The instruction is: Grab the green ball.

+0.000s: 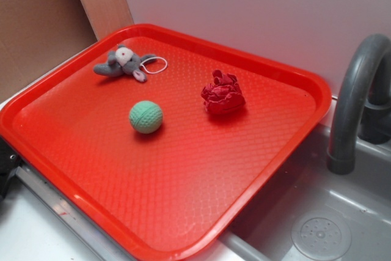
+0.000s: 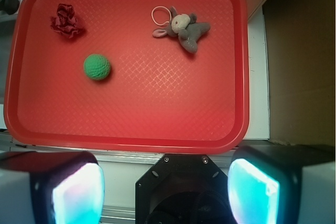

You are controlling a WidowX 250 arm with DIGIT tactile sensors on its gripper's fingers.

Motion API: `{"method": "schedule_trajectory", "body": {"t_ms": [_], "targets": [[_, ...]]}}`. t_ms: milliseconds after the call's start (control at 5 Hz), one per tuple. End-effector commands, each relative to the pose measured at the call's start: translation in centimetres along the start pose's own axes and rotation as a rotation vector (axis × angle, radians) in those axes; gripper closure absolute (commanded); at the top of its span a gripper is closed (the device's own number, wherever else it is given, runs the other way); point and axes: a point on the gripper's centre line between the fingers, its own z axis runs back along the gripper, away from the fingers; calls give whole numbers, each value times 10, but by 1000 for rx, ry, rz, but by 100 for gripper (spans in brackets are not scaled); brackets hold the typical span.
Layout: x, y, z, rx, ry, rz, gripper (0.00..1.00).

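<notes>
The green ball [image 1: 146,117] [image 2: 97,67] is a small mint-green dimpled sphere lying near the middle of the red tray [image 1: 183,212] [image 2: 136,142]. In the wrist view my gripper [image 2: 165,192] hangs high above the tray's near rim, well clear of the ball. Its two pale glowing pads [image 2: 79,195] stand wide apart with nothing between them. In the exterior view the gripper does not show.
A crumpled red cloth wad [image 1: 223,95] [image 2: 66,21] and a grey plush mouse [image 1: 122,63] [image 2: 184,28] with a white loop lie on the tray's far part. A grey sink [image 1: 317,230] with a faucet [image 1: 354,96] adjoins the tray.
</notes>
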Motion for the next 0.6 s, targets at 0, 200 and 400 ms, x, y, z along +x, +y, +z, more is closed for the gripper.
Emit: {"method": "schedule_trajectory", "body": {"t_ms": [0, 200, 400], "targets": [[0, 0, 0, 0, 0, 0, 0], [4, 1, 0, 5, -26, -36, 0], [20, 0, -8, -42, -88, -221, 0]]}}
